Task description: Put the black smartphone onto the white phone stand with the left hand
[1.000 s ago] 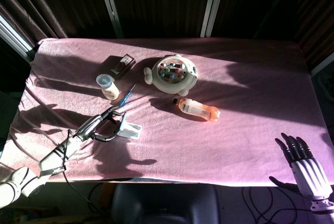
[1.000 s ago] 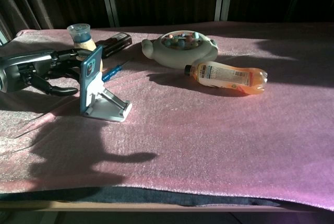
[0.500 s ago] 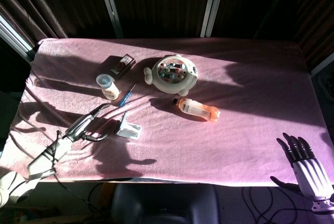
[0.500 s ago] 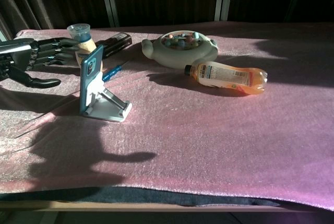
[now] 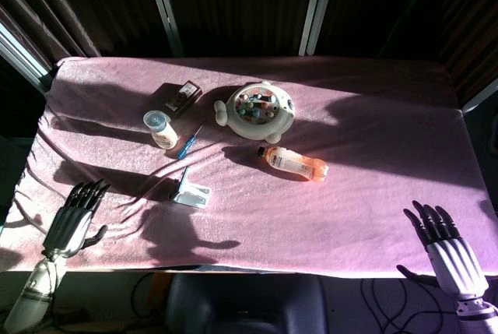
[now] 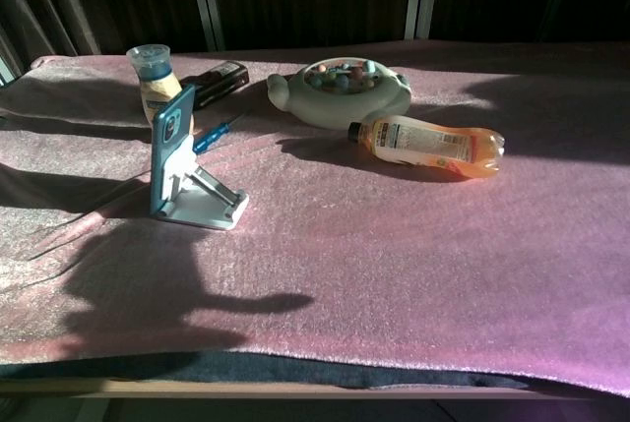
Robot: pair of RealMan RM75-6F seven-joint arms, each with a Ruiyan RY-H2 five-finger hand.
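The smartphone (image 6: 170, 142) leans upright against the white phone stand (image 6: 207, 203) at the left of the pink table; in the head view the phone (image 5: 184, 179) shows edge-on on the stand (image 5: 194, 194). My left hand (image 5: 72, 216) hovers at the table's front left edge, well to the left of the stand, fingers spread and holding nothing. It is outside the chest view. My right hand (image 5: 441, 242) is at the front right corner, fingers spread and empty.
A round white dish (image 6: 340, 89) of small coloured items sits at the back centre. An orange drink bottle (image 6: 428, 144) lies on its side to its right. A small lidded jar (image 6: 153, 75), a dark box (image 6: 214, 80) and a blue screwdriver (image 6: 218, 131) lie behind the stand.
My left hand has let go of the phone and drawn back left and toward the table's front edge, leaving the chest view. The phone stays on the stand.
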